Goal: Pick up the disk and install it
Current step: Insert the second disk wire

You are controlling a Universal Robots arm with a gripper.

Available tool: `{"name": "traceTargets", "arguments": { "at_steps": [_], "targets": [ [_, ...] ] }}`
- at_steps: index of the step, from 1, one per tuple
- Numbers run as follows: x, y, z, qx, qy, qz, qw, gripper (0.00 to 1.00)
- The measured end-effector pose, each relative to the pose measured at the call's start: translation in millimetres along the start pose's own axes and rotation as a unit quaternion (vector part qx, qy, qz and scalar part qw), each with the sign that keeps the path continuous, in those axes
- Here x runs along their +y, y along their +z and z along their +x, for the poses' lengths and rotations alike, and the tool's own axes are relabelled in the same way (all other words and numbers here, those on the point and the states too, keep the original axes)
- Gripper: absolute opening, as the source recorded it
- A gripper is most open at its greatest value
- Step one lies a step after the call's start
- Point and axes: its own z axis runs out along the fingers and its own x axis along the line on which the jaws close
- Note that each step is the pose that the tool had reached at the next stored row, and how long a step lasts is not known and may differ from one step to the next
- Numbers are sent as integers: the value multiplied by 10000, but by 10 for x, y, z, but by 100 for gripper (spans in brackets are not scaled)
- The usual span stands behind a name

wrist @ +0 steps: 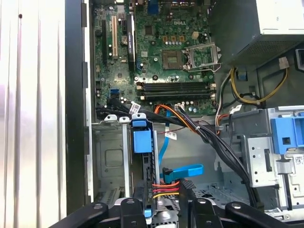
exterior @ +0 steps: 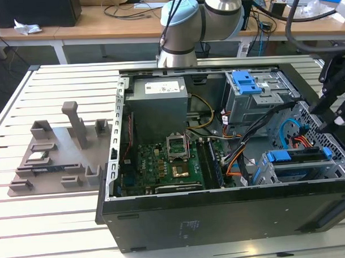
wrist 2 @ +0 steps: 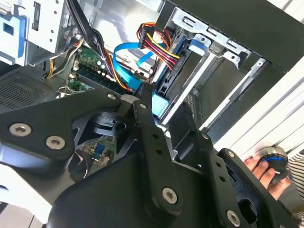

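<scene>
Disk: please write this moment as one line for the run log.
gripper: above drive cage, close over disk | disk: inside the cage, blue rails | case: open, on slatted table

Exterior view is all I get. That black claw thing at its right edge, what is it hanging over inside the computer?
Observer: In the first wrist view, the gripper hangs right over the disk. The disk stands on edge with its blue rail up, slotted into a grey metal cage.
Operator: Is anyone standing near it? I see nobody.
Observer: Yes. In the second wrist view, a person's hand is just outside the black case, wrapped around a round object.
</scene>
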Motion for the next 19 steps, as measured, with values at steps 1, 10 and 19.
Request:
{"name": "traceTargets", "arguments": {
  "at_steps": [1, 10, 19],
  "targets": [
    [-4, 41, 3, -1, 0, 0, 10000, 42],
    [28, 227, -11, -8, -41, -3, 10000, 42],
    [45, 257, -15, -12, -71, -6, 10000, 16]
  ]
}}
